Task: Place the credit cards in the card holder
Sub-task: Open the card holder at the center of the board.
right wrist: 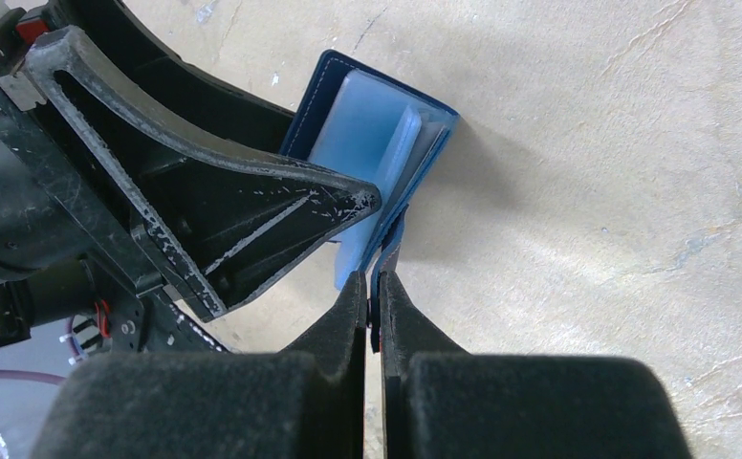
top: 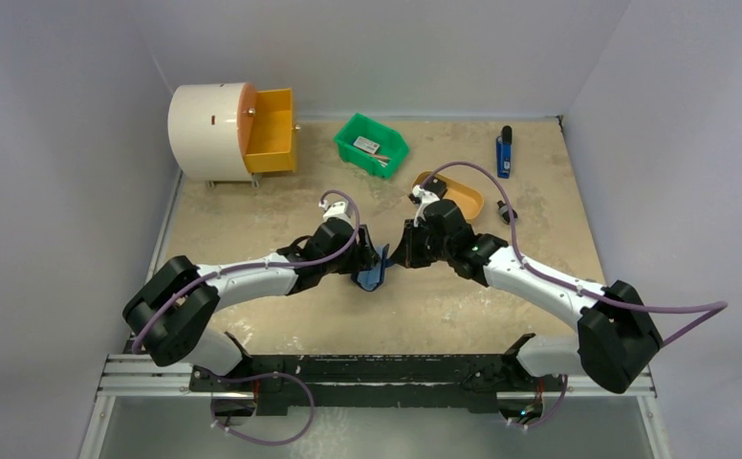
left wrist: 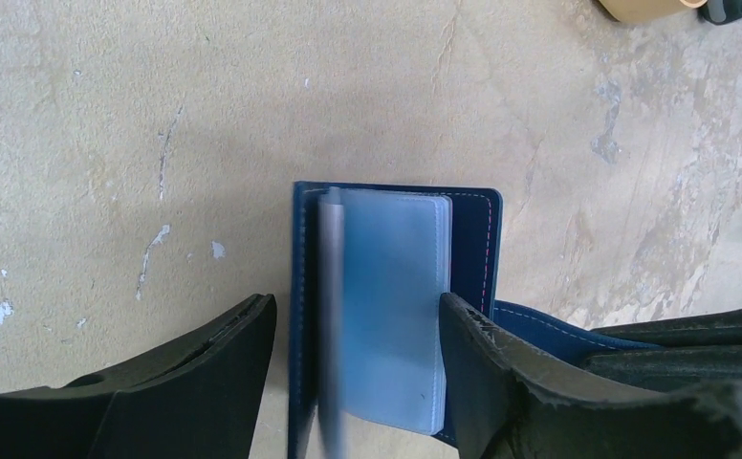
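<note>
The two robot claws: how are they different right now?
The left gripper is open; the right gripper is shut. The left gripper's fingers straddle the clear sleeves of the card holder; the right gripper pinches its blue cover edge. Both are black and meet at the same holder.

On the table (top: 252, 206), a white drum-shaped unit (top: 207, 129) is seen at the far left, with a yellow-orange drawer (top: 272, 134) pulled out of its right face. A green bin (top: 353, 127) is placed just to the right of it. An orange oval dish (top: 463, 199) is set nearer the middle, a small black item (top: 506, 212) beside it. A blue-and-black stick-shaped tool (top: 504, 153) is laid at the far right.
</note>
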